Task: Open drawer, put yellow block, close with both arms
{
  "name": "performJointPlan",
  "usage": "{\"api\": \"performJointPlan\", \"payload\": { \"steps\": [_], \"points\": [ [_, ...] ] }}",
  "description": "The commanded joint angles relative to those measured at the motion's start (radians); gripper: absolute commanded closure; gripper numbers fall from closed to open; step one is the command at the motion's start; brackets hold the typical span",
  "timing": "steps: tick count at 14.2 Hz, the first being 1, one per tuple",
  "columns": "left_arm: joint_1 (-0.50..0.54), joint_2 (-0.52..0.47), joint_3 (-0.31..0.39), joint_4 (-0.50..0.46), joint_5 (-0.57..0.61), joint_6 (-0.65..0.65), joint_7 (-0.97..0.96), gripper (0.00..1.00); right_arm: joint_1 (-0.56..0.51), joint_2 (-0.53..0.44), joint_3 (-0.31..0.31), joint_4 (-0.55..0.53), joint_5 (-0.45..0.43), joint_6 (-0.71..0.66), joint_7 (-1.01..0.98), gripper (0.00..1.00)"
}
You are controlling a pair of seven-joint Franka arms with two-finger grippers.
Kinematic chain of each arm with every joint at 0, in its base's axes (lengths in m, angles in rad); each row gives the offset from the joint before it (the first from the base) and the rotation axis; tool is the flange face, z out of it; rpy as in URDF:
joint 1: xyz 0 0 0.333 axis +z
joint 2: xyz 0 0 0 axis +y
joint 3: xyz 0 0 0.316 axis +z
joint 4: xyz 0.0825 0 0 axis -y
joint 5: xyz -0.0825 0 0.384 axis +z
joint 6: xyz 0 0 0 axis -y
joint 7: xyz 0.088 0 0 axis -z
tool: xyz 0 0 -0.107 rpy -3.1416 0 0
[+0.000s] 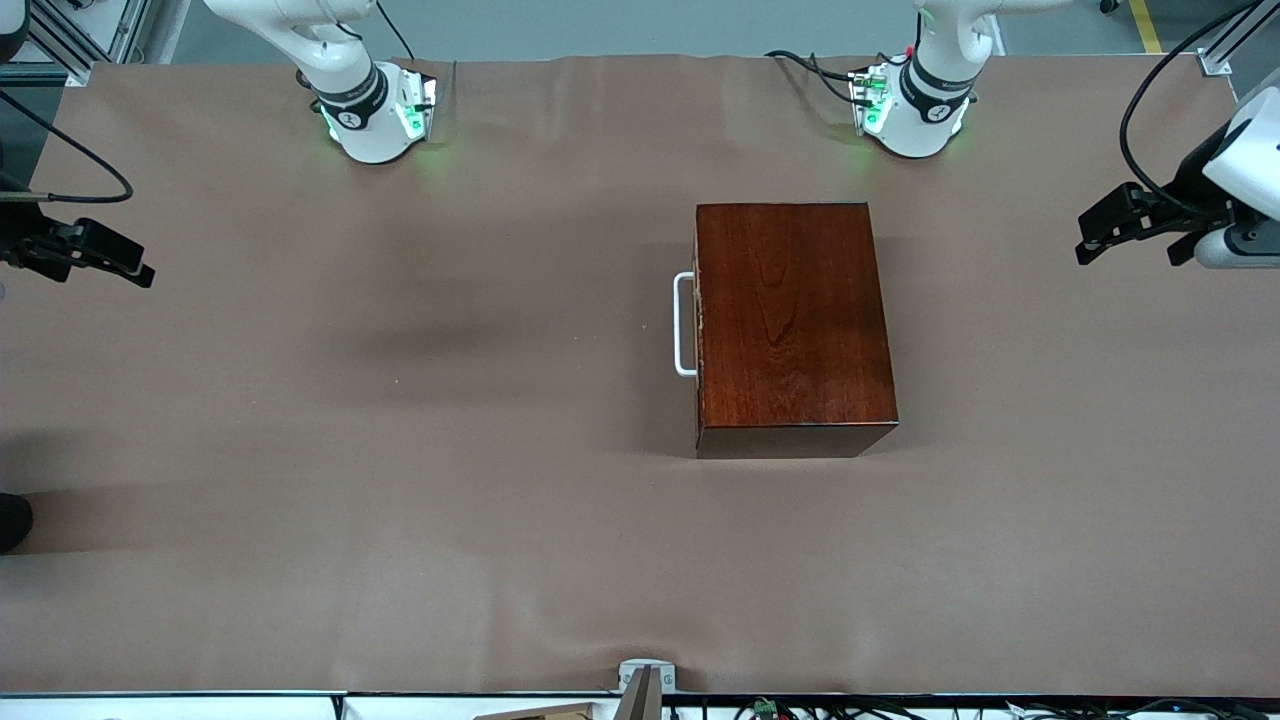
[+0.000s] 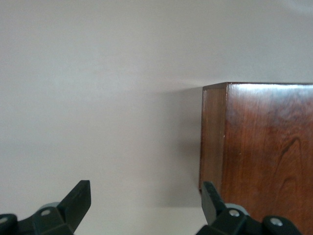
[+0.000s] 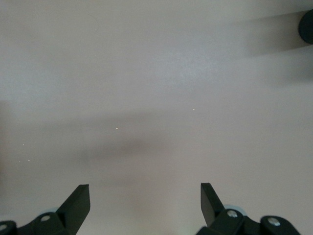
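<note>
left gripper (image 1: 1090,240) and right gripper (image 1: 135,270) raised, spread

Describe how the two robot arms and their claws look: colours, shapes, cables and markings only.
Both arms are white and rounded, with dark grey bands at the joints and round bases glowing green. Black cables run to the left arm and the right arm, and a small dark emblem marks each base. The left claw and the right claw are black, each with two flat, wedge-tipped fingers.

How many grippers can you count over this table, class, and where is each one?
2. The left gripper, fingers open, hangs over the table's edge at the left arm's end, beside the wooden box. The right gripper, also open, hangs over the edge at the right arm's end.
</note>
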State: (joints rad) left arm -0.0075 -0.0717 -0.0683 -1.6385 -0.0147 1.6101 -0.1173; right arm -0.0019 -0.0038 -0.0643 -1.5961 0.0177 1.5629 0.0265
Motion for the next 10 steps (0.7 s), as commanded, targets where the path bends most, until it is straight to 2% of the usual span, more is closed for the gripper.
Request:
{"api": "performJointPlan", "payload": {
  "steps": [1,3,10],
  "points": [
    [-0.011,-0.025,0.002,-0.024,-0.007,0.021,-0.021,0.00,0.007,0.010,0.000,0.019,-0.015,-0.007,0.000,0.00],
    [-0.011,-0.023,0.002,-0.021,-0.007,0.021,0.106,0.00,0.007,0.010,0.000,0.019,-0.016,-0.007,0.000,0.00],
    [-0.003,-0.016,-0.001,-0.018,-0.007,0.021,0.114,0.00,0.007,0.011,0.000,0.019,-0.016,-0.007,0.000,0.00]
  ]
}}
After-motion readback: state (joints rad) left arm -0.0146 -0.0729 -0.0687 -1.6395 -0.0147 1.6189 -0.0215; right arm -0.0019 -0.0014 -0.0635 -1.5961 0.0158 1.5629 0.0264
